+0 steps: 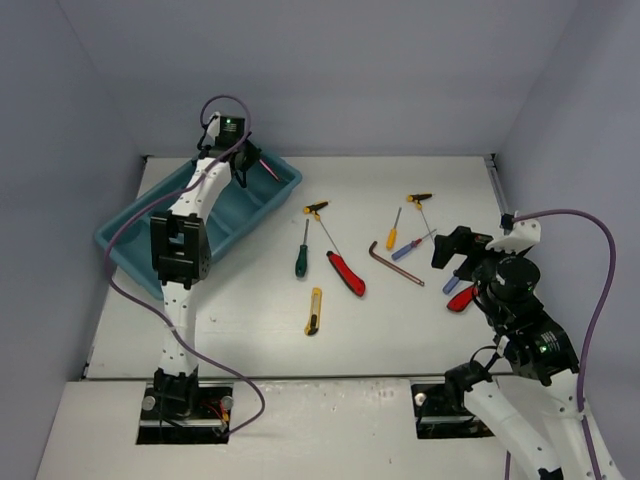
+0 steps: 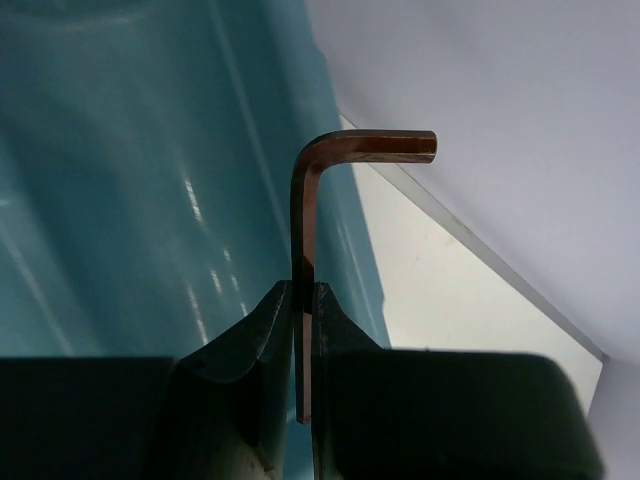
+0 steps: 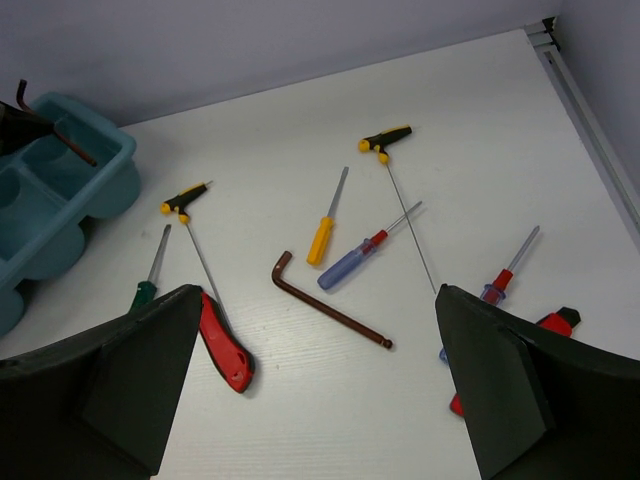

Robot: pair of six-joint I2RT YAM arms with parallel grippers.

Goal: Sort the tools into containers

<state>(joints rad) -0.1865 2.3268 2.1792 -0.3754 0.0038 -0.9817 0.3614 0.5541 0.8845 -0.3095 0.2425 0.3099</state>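
**Ann:** Where is the bent key [image 2: 305,200]?

**Ben:** The left claw [image 2: 303,300] pinches it tight by its long leg. The short leg sticks out past the claw, over the far end of the blue-green tray [image 2: 120,200].

**Ann:** And the right claw [image 3: 318,295]?

**Ben:** It is wide open and holds nothing. It is far from the tray.

**Ann:** What does the top camera show that the wrist cameras miss?

**Ben:** A yellow knife [image 1: 314,311] on the desk [image 1: 250,330], well away from the tray.

**Ann:** Is anything hard to see?

**Ben:** The right claw's fingers [image 3: 130,390] cover part of a green screwdriver [image 3: 145,295] and a red knife [image 3: 555,322]. From the left wrist, I cannot tell which box of the tray is under the key.
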